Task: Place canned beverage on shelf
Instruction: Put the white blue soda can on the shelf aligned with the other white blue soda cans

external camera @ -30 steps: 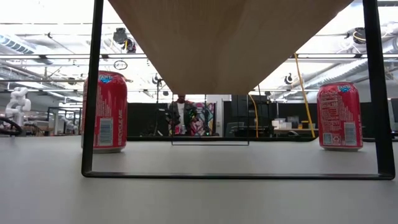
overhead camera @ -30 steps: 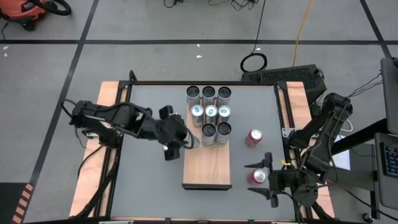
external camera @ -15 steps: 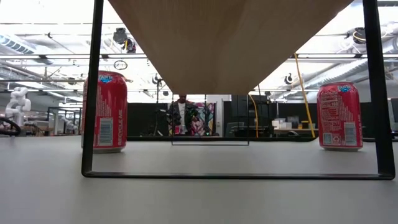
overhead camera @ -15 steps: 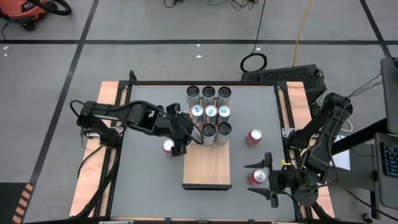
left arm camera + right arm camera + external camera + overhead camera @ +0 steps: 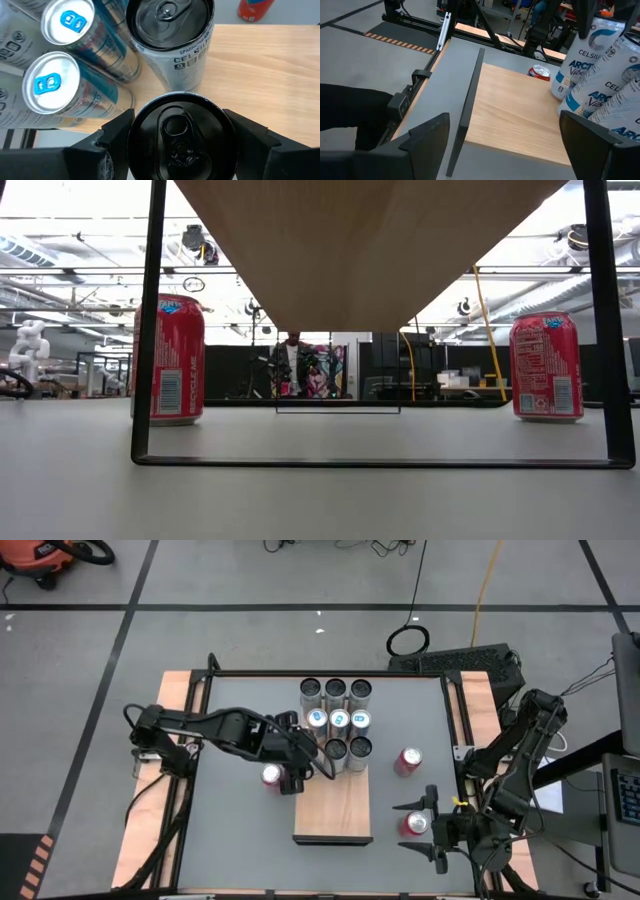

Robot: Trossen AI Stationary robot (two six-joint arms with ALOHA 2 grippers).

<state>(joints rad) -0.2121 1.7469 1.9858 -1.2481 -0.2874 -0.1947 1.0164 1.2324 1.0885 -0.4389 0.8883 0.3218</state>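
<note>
Black-topped can (image 5: 181,140) is clasped by the left hand (image 5: 297,755) over the shelf (image 5: 332,805); right hand (image 5: 415,830) gapes, idle.

Grey table (image 5: 230,820) carrying a wooden shelf (image 5: 333,810) and loose red cans.

The shelf stands mid-table, its far end packed with silver cans (image 5: 335,692) in rows of three; its near half is bare. One red can (image 5: 271,775) stands on the table just beside the left gripper (image 5: 300,762), off the shelf's edge. Two more red cans (image 5: 408,761) stand toward the right gripper (image 5: 418,830), the nearer one (image 5: 415,824) right at it.
</note>
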